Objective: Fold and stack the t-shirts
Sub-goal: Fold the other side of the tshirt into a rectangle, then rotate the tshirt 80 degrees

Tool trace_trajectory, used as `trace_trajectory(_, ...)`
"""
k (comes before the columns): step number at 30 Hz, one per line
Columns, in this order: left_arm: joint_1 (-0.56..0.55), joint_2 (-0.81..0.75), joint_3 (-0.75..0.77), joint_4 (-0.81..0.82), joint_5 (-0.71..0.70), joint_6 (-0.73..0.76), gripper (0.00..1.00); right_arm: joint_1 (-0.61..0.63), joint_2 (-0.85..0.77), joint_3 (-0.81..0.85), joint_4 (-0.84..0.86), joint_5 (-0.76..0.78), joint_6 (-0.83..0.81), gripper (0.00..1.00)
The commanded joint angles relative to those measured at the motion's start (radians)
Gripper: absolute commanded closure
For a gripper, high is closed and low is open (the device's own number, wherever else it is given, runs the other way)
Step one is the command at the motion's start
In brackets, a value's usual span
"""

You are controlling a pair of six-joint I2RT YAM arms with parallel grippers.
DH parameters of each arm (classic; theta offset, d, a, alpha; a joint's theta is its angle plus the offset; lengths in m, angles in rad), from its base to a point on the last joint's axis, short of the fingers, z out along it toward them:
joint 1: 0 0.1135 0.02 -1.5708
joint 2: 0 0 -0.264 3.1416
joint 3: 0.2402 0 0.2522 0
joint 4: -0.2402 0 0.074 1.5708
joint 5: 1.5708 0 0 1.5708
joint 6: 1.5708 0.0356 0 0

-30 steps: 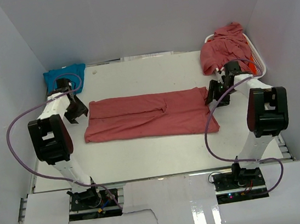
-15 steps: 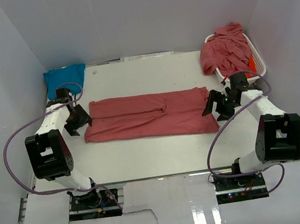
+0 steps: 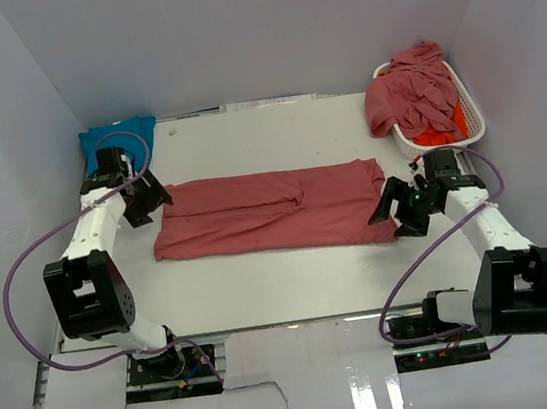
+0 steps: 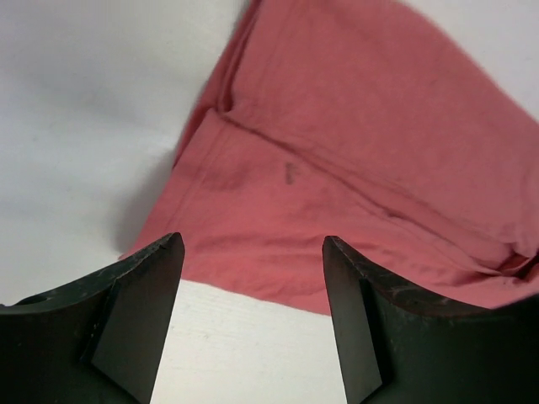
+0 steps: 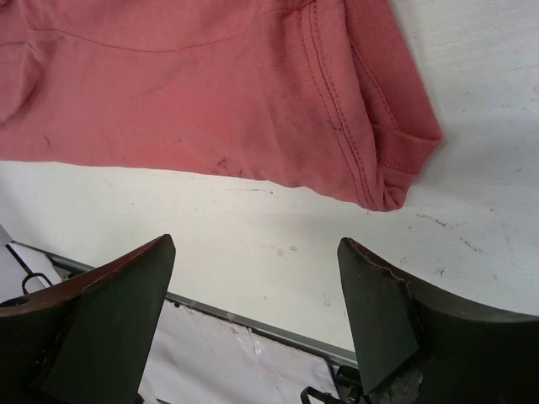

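Both are released and empty. The left pincer [image 3: 141, 197] hangs at the left end of the red shirt [image 3: 274, 209] and the right pincer [image 3: 397, 212] at its right corner. The shirt lies between them, folded into a long strip. Behind the left pincer sits a blue shirt [image 3: 119, 139]. Behind the right one a basket [image 3: 476, 123] holds more red shirts [image 3: 410, 91] and an orange shirt [image 3: 440, 129] — most of the folding looks still to do.

The white bench [image 3: 293, 277] carries a rose-red t-shirt [image 3: 274, 209] lying flat mid-surface, a turquoise t-shirt [image 3: 114, 140] far left, and a basket [image 3: 472, 118] far right.
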Motion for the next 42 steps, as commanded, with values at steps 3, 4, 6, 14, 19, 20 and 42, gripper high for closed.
trace_trajectory(3, -0.142, 0.018, 0.128, 0.094, 0.011, -0.047, 0.22, 0.079, -0.066, 0.078, -0.014, 0.057, -0.006, 0.16)
trace_trajectory(4, -0.162, 0.031, 0.148, 0.103, 0.009, -0.067, 0.22, 0.102, -0.068, 0.092, -0.013, 0.076, -0.008, 0.16)
trace_trajectory(6, -0.214, 0.1, 0.234, 0.111, 0.003, -0.08, 0.22, 0.175, -0.05, 0.144, -0.011, 0.136, -0.012, 0.16)
trace_trajectory(14, -0.305, 0.372, 0.512, 0.083, -0.012, -0.018, 0.2, 0.399, 0.073, 0.223, 0.021, 0.325, 0.006, 0.14)
trace_trajectory(19, -0.309, 0.433, 0.52, 0.057, -0.026, 0.051, 0.2, 0.402, 0.107, 0.166, 0.082, 0.31, 0.04, 0.14)
trace_trajectory(20, -0.309, 0.436, 0.504, 0.056, -0.029, 0.066, 0.2, 0.402, 0.113, 0.164, 0.087, 0.308, 0.043, 0.14)
trace_trajectory(42, -0.309, 0.533, 0.451, 0.102, -0.193, 0.16, 0.21, 0.414, 0.268, 0.149, 0.124, 0.316, 0.017, 0.14)
